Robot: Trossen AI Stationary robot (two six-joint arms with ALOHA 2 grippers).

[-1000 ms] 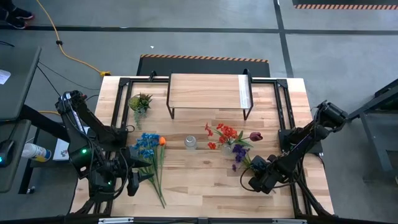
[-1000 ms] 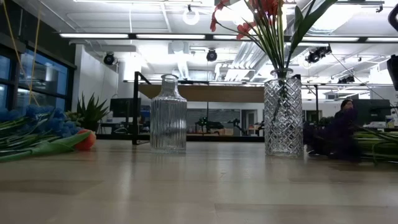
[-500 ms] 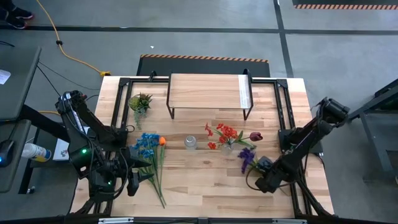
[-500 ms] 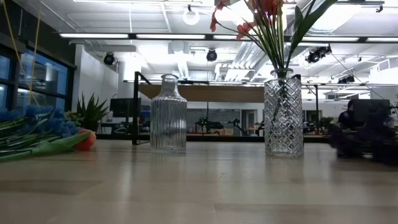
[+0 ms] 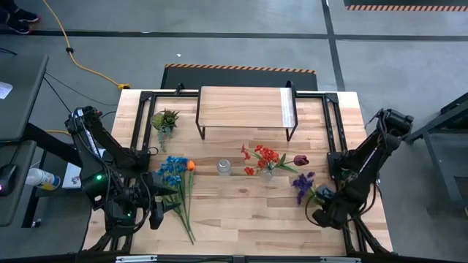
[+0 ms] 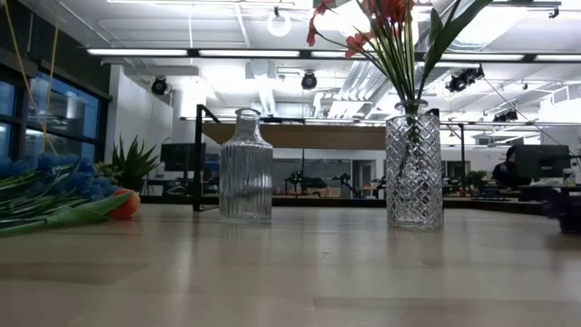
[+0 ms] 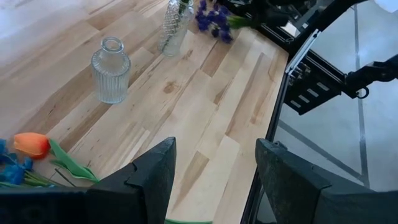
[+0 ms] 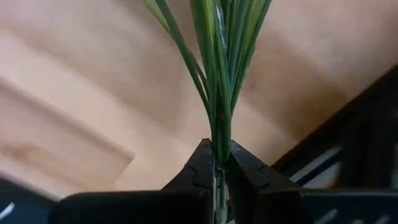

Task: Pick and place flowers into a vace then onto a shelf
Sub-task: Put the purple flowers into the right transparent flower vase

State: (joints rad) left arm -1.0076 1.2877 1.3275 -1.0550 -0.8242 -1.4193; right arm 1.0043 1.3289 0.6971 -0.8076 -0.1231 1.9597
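Note:
The purple flowers (image 5: 303,183) are in my right gripper (image 5: 322,212), near the table's right edge; their green stems fill the right wrist view. Red flowers (image 5: 265,156) and a maroon bloom (image 5: 300,160) stand in a diamond-cut glass vase (image 6: 413,168). A ribbed glass bottle vase (image 5: 223,167) stands empty beside it. The blue flowers with one orange bloom (image 5: 175,172) lie flat on the table. My left gripper (image 5: 156,215) is open by their stem ends. The shelf (image 5: 245,107) stands at the far edge. My right gripper (image 8: 215,171) pinches the bunch of green stems (image 8: 219,134) between its two fingertips, at the end away from the purple blooms. The stems run on forward from the fingers, along them. Whether the blooms rest on the table I cannot tell.
A small spiky potted plant (image 5: 164,119) stands left of the shelf. A black metal frame (image 5: 335,131) runs along the table's right and left sides. Bare planks lie between the vases and the near edge (image 5: 241,212).
My right gripper has moved toward the table's right edge, drawing the purple flowers with it, away from the diamond-cut vase. In the low view the purple bunch has slid almost out of the picture. The left arm has kept still.

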